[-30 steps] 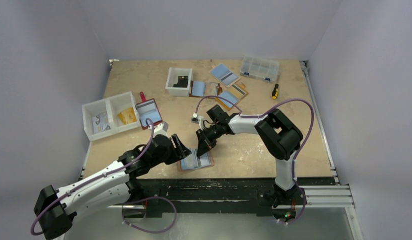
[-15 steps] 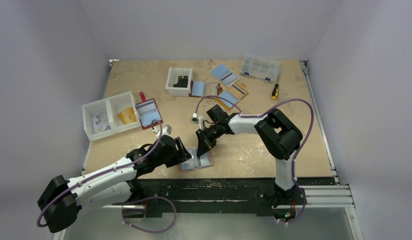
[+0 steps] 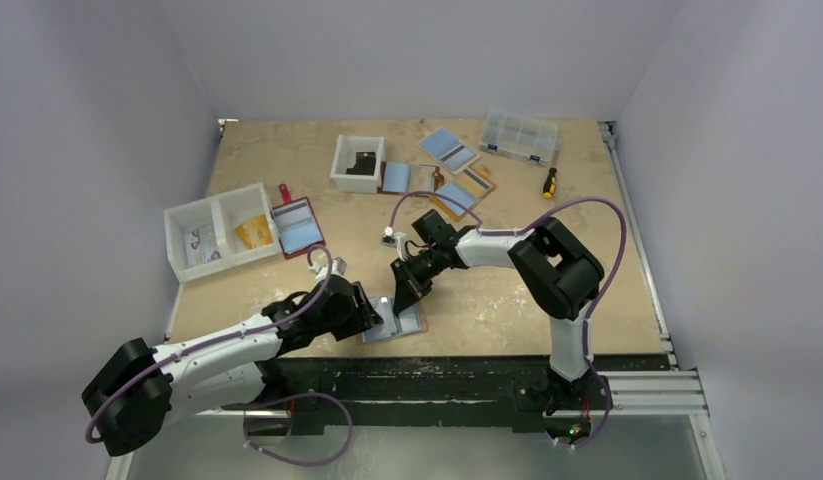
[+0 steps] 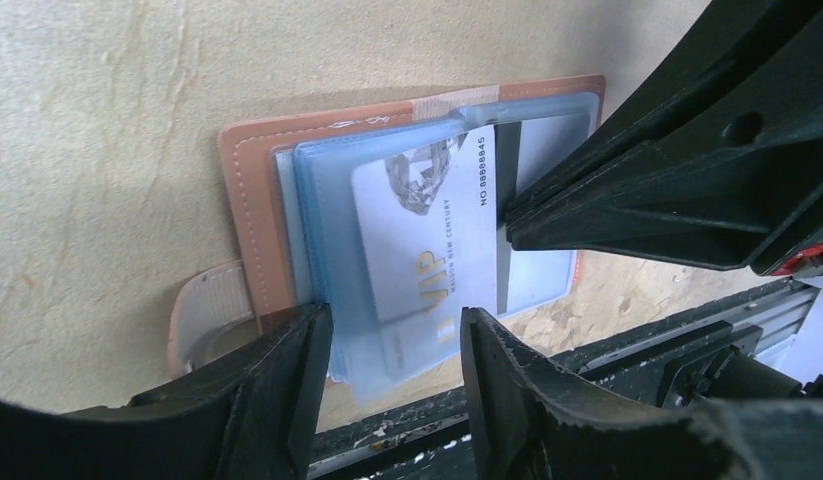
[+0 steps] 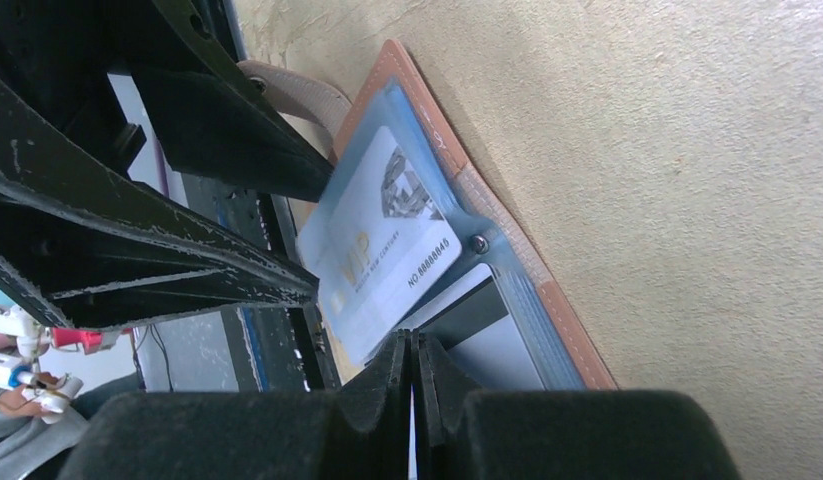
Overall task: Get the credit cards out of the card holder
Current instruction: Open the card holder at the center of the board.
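**Tabletop: card holder at near edge**

On the tan tabletop (image 3: 607, 290) we find the card holder (image 4: 252, 200) lying open by the near edge. The left end effector (image 4: 392, 330) stands open, its fingers straddling the light blue card (image 4: 427, 230). The right end effector (image 5: 412, 345) is closed, with its tips resting on the holder's inner face.

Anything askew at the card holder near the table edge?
Yes. The VIP card and its blue sleeve stick out past the edge of the card holder, skewed to it rather than flush. They sit between the open jaws of the left gripper; the right gripper, jaws shut, has its tip on the sleeves. Nothing looks damaged.
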You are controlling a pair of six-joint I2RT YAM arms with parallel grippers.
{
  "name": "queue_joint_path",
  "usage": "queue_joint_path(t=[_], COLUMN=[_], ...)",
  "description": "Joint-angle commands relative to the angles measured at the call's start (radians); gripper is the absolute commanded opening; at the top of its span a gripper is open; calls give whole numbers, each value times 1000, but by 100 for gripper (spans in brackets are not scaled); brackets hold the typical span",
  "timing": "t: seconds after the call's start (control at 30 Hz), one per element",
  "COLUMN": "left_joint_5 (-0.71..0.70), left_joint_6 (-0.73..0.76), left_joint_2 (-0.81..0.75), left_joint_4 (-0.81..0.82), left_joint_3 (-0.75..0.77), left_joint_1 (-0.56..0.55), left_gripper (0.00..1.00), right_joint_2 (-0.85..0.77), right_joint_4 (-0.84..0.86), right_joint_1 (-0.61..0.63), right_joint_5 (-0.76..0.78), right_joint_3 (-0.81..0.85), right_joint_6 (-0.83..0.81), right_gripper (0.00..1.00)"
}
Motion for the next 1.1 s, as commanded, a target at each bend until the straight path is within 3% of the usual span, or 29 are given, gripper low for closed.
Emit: queue_joint_path(t=[0.0,0.03,0.27,0.53,0.77,1.07], left_joint_5=[30,29,27,40,69,31], left_joint_6=[-31,-37,-78,-122,-89,48], left_joint_2=[48,59,117,131,36,-225], left_joint_4=[79,76,32,10,161,193], left_joint_3=[-22,-24,-53,-110,-204,-239], left_joint_1=[7,8,14,22,24,23], left_gripper=[51,44,18,0,0,0], right_joint_2=[26,26,15,12,10,2], right_joint_4=[-25,-25,-5,6,0,-22], right_joint_1=[15,15,15,10,-17,-57], right_joint_5=[33,28,-44,-25,-15,-27], right_joint_3=[22,22,22,22,28,45], right_joint_6=[-29,-29,7,33,30,12], right_gripper=[10,10,17,30,44,47])
